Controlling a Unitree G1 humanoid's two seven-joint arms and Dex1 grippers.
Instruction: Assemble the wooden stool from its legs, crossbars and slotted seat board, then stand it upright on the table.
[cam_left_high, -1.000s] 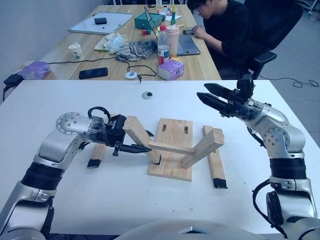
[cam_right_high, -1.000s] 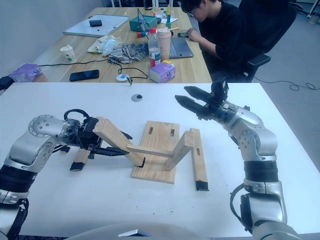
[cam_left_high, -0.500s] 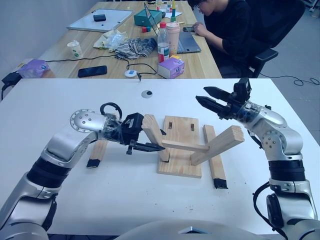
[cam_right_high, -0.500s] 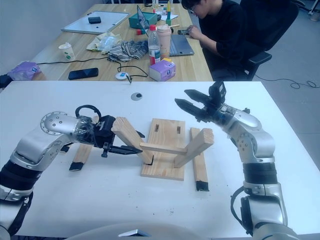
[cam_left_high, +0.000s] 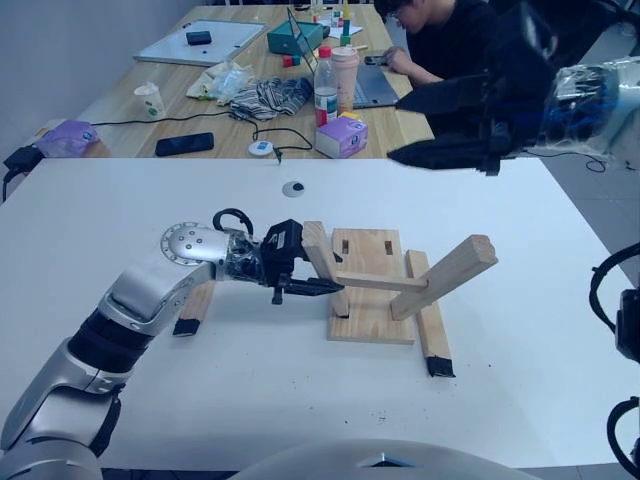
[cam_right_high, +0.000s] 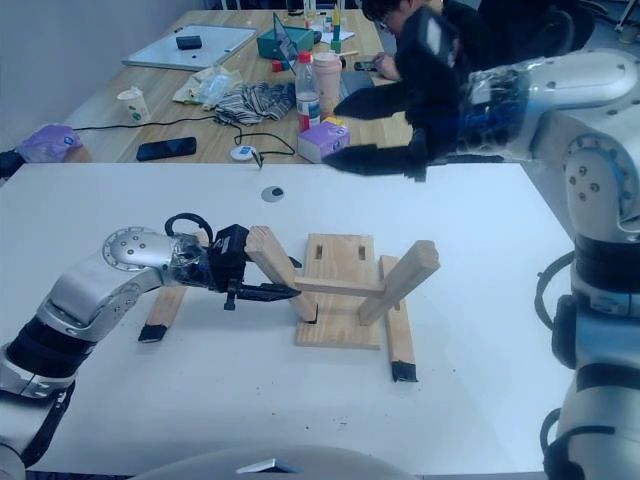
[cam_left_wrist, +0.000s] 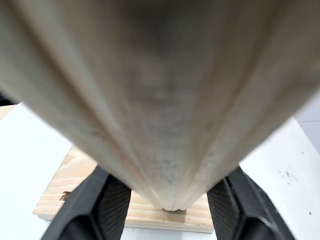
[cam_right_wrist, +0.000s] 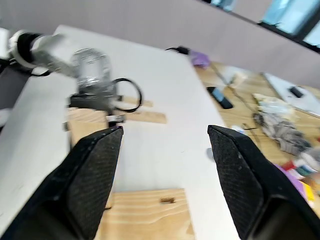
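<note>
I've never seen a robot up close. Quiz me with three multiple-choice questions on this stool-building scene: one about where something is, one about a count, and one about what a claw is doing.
1. Where is the seat board?
A. Standing on its edge
B. Lying flat on the white table
C. On the far wooden desk

2. How many slots show in the seat board?
A. Two
B. Four
C. None

3. What is the left claw doing?
A. Hanging open and empty
B. Pressing flat on the table
C. Shut on a wooden leg

Answers:
1. B, because the board's broad face rests on the white surface.
2. A, because two small cut-outs sit side by side near its far edge.
3. C, because its dark fingers sit either side of the tilted leg, as the left wrist view confirms.
</note>
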